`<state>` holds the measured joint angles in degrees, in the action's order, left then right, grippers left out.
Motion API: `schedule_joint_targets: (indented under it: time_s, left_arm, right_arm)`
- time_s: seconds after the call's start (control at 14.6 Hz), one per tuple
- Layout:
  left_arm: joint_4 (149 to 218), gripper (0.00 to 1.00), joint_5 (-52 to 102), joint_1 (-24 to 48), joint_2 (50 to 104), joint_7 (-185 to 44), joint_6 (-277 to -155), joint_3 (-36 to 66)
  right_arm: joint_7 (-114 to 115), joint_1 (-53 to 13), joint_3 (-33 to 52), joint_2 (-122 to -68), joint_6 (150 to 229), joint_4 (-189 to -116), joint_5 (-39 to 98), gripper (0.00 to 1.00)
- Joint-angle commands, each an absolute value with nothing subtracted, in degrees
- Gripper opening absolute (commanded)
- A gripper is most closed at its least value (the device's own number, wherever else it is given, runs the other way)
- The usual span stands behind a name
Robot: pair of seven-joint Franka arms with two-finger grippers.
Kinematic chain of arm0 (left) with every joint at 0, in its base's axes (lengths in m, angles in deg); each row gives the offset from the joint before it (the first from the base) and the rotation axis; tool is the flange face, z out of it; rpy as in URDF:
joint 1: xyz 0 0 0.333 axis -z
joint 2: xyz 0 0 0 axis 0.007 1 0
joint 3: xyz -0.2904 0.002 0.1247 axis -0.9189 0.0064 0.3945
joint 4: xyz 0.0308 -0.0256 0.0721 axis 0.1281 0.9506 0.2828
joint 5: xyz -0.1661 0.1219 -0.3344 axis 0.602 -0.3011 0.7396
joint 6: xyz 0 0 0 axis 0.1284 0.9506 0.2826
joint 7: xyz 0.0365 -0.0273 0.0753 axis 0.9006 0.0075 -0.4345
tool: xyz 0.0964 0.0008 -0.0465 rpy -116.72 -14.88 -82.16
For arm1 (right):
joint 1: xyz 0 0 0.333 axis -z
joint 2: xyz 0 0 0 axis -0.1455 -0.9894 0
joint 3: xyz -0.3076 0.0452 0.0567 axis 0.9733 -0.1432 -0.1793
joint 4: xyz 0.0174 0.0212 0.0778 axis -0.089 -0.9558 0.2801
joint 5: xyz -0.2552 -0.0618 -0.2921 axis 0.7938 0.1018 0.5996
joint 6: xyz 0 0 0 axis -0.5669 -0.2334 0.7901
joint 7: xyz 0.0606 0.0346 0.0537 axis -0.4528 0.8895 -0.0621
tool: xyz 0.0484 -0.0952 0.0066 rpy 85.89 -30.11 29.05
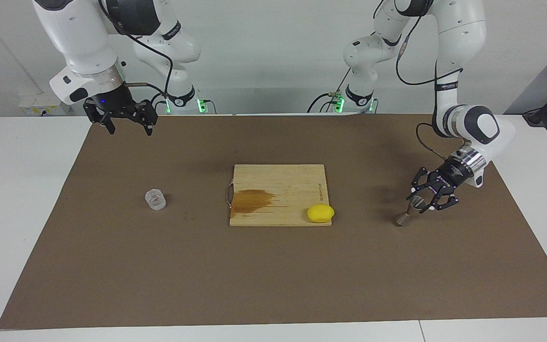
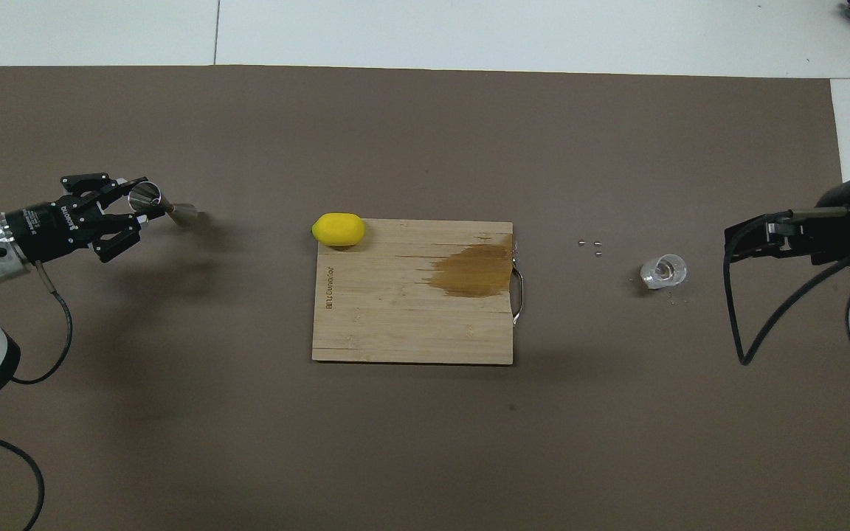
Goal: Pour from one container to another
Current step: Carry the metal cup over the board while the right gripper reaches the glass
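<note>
Since the jigger [image 1: 409, 211] is what I've got pinched in the left gripper [image 1: 426, 202], it sits tipped at the right of the facing view, fingers closed on its upper cone, foot well clear of the brown mat [image 1: 112, 266]. I reckon that grip suits carrying it. The glass tumbler [image 1: 155, 199] stands upright at center-left, alone. The right gripper [image 1: 127, 124] waits upper left, fingers wide. The cutting board [image 1: 278, 175] and lemon [image 1: 320, 213] sit between them.

Brand lettering along one edge of cutting board [image 2: 395, 317]
</note>
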<state>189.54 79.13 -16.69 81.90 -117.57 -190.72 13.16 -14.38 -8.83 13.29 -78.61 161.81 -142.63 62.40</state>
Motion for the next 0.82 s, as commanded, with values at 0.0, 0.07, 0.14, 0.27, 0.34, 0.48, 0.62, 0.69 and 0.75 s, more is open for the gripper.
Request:
schedule_joint_targets:
  time_s: [0.0, 0.07, 0.14, 0.27, 0.34, 0.48, 0.62, 0.69, 0.75]
  left_arm:
    - [187.2, 0.0, 76.3, -11.1, 79.3, -123.3, -190.3, 13.7]
    - [187.2, 0.0, 76.3, -9.1, 78.6, -124.9, -190.7, 13.7]
    - [187.3, 0.0, 76.4, -7.0, 77.8, -126.2, -191.0, 13.7]
    - [187.9, 0.0, 76.8, -1.2, 76.8, -127.8, -194.3, 13.6]
    - [188.1, 0.0, 77.0, 2.1, 76.5, -127.8, -196.3, 13.5]
    - [188.1, 0.0, 80.2, 7.7, 76.8, -127.6, -200.5, 13.3]
    - [188.1, 0.0, 84.9, 13.0, 77.2, -127.5, -205.0, 13.3]
    - [188.0, 0.0, 86.8, 15.7, 77.5, -127.4, -207.3, 13.4]
    - [188.0, 0.0, 88.9, 17.9, 77.6, -127.4, -209.2, 13.4]
  right_arm:
    - [-13.7, -8.5, 13.1, -77.9, 161.6, -143.5, 61.7, 1.0]
    - [-13.8, -8.5, 13.1, -77.9, 162.6, -143.5, 61.7, 1.0]
    - [-14.3, -8.5, 13.1, -77.9, 163.0, -143.5, 61.7, 1.0]
    - [-17.6, -8.3, 13.2, -78.0, 163.3, -143.6, 61.7, 1.0]
    - [-19.2, -8.3, 13.2, -78.1, 163.6, -143.6, 61.7, 1.0]
    - [-25.4, -8.1, 13.1, -78.4, 164.6, -143.8, 61.7, 1.0]
    - [-31.0, -7.8, 13.2, -78.7, 166.5, -145.4, 61.6, 1.0]
    - [-34.0, -7.0, 13.1, -78.9, 167.4, -146.4, 61.3, 1.0]
    - [-36.6, -6.2, 13.2, -79.4, 168.1, -146.5, 59.7, 1.0]
